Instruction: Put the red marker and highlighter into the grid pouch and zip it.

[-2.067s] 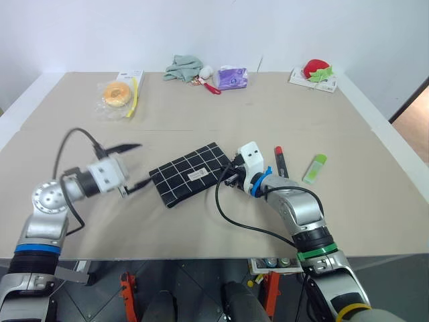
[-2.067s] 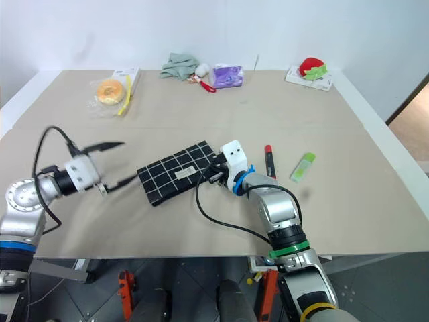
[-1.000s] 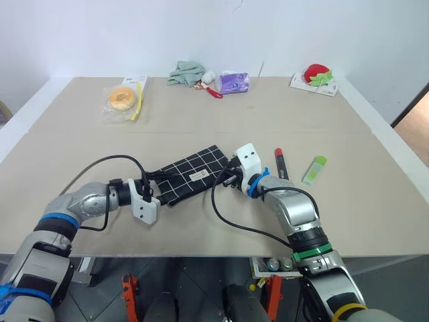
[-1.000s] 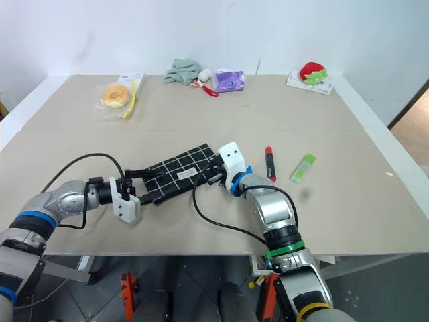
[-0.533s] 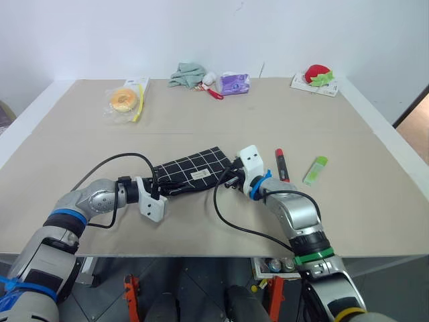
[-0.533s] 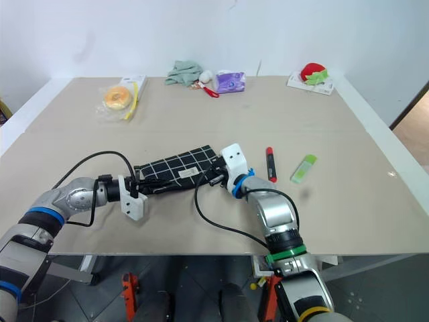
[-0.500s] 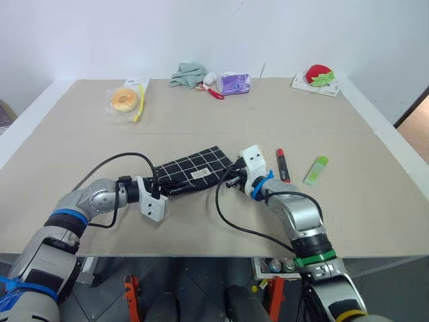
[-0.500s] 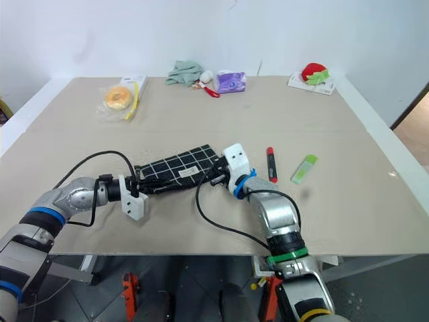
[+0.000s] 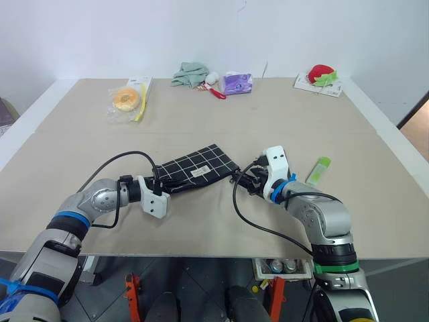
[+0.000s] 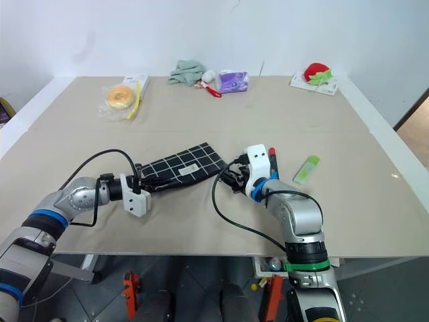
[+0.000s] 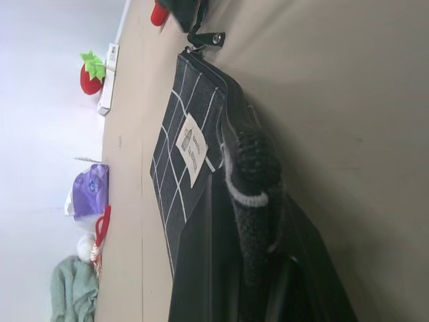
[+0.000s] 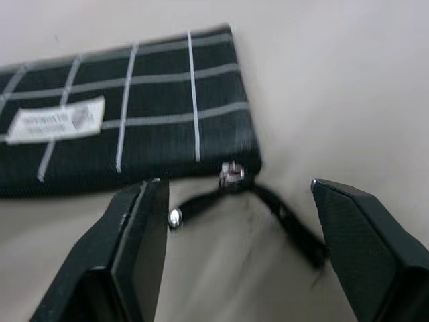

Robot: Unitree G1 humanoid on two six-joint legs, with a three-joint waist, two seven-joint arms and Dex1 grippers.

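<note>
table (image 9: 201, 107): big beige top against a plain white wall, my stuff sits mid-table and the clutter is way off along the far edge

left tool (image 9: 163, 183): fingers pressed together on the left end of the grid pouch (image 9: 198, 168), pinning that corner. In the left wrist view the fabric is bunched up right in the grip

right tool (image 12: 234, 201): fingers standing wide apart, nothing in them, hovering just off the pouch's right end where the zipper pull (image 12: 231, 173) and its cord dangle loose on the table

red marker (image 10: 271, 152): mostly hidden behind my right wrist block, only the red end peeks out, flat on the table

highlighter (image 9: 317, 170): lying just right of my right arm, apart from everything

step: I'd say we're at the opening stage. Can't tell how far the zip is open, and both pens are outside

next move: probably pinch that pull and drag it along the pouch while the left side holds. It's small and floppy, so I need a careful line-up

room: loads of bare table in front and to both sides; doughnut bag (image 9: 125, 100), green cloth (image 9: 188, 72), purple packet (image 9: 236, 83) and strawberry toy (image 9: 321, 73) are well apart from the work

edges: near table edge is close under both arms, so I'd rather not pull things toward me
</note>
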